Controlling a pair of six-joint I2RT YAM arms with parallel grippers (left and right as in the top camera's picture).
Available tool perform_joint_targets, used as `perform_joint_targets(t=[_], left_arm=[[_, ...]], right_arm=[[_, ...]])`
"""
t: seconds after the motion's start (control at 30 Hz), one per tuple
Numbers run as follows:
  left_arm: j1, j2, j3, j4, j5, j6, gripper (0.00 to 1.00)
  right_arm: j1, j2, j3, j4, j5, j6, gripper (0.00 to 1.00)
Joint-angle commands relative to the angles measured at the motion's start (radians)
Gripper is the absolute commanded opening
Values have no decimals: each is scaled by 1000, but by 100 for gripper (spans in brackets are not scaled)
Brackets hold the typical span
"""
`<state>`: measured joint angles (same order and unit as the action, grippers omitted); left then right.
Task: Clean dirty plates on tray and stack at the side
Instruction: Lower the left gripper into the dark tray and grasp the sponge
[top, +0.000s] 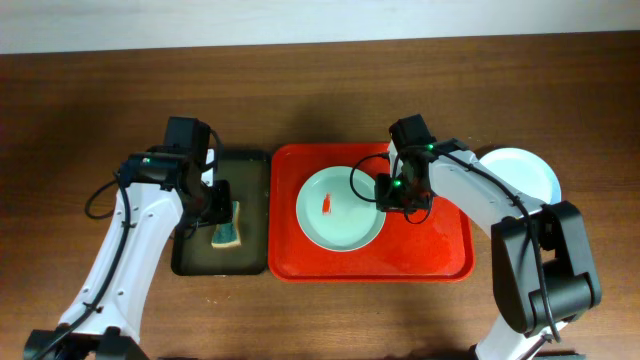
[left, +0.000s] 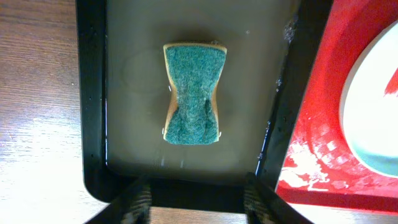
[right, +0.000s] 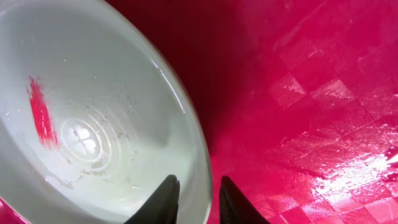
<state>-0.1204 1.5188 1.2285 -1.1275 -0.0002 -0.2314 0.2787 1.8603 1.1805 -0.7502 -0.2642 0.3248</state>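
A pale mint plate (top: 340, 208) with a small red smear lies in the red tray (top: 440, 255). My right gripper (top: 392, 195) is at the plate's right rim. In the right wrist view its fingers (right: 199, 186) are part open on either side of the rim of the plate (right: 93, 93), one inside and one outside. Another pale plate (top: 520, 172) sits on the table right of the tray. I cannot tell whether it is one plate or a stack. My left gripper (top: 215, 200) is open and empty over the dark tray.
A green-topped sponge (left: 193, 93) lies in the wet dark tray (left: 93, 93), just ahead of my left fingers (left: 198, 202); it also shows in the overhead view (top: 227, 232). The dark tray (top: 190, 262) sits against the red tray's left edge. The red tray floor (right: 311, 93) is wet.
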Motion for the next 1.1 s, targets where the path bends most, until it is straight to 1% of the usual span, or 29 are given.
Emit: perform_joint_targets(t=[0.0, 0.07, 0.13, 0.17, 0.2, 0.23, 0.27, 0.4, 0.5, 0.6, 0.67, 0.83, 0.93, 1.07], left_arm=[[4, 49, -1, 6, 14, 2, 49], [13, 107, 32, -12, 58, 2, 50], [20, 180, 75, -29, 68, 3, 52], [22, 206, 84, -24, 68, 6, 51], [23, 229, 85, -9, 68, 6, 49], [23, 245, 85, -1, 68, 6, 46], [23, 249, 85, 5, 68, 6, 45], [23, 249, 82, 18, 66, 6, 43], [23, 249, 74, 27, 31, 24, 43], [22, 249, 48, 55, 30, 24, 38], [22, 249, -2, 109, 23, 24, 34], [23, 249, -50, 143, 21, 24, 35], [23, 249, -90, 182, -4, 24, 35], [23, 249, -154, 283, -3, 24, 32]], right_arm=[[4, 11, -4, 3, -1, -2, 24], [4, 11, -4, 3, -1, -2, 24], [5, 11, -4, 2, -2, -2, 24], [5, 11, -4, 2, -2, -2, 25], [4, 11, -4, 0, -2, -2, 28], [4, 11, -4, -1, -2, -2, 28], [5, 11, -4, -1, -2, -2, 29], [5, 11, -4, -7, -2, -2, 29], [4, 11, -4, -11, -2, -2, 29], [4, 11, -4, -8, -2, -2, 29], [4, 11, -4, -9, -2, -2, 30], [4, 11, -4, -8, -2, -2, 30], [4, 11, -4, -9, -1, -2, 30], [4, 11, -4, -8, -2, -2, 31]])
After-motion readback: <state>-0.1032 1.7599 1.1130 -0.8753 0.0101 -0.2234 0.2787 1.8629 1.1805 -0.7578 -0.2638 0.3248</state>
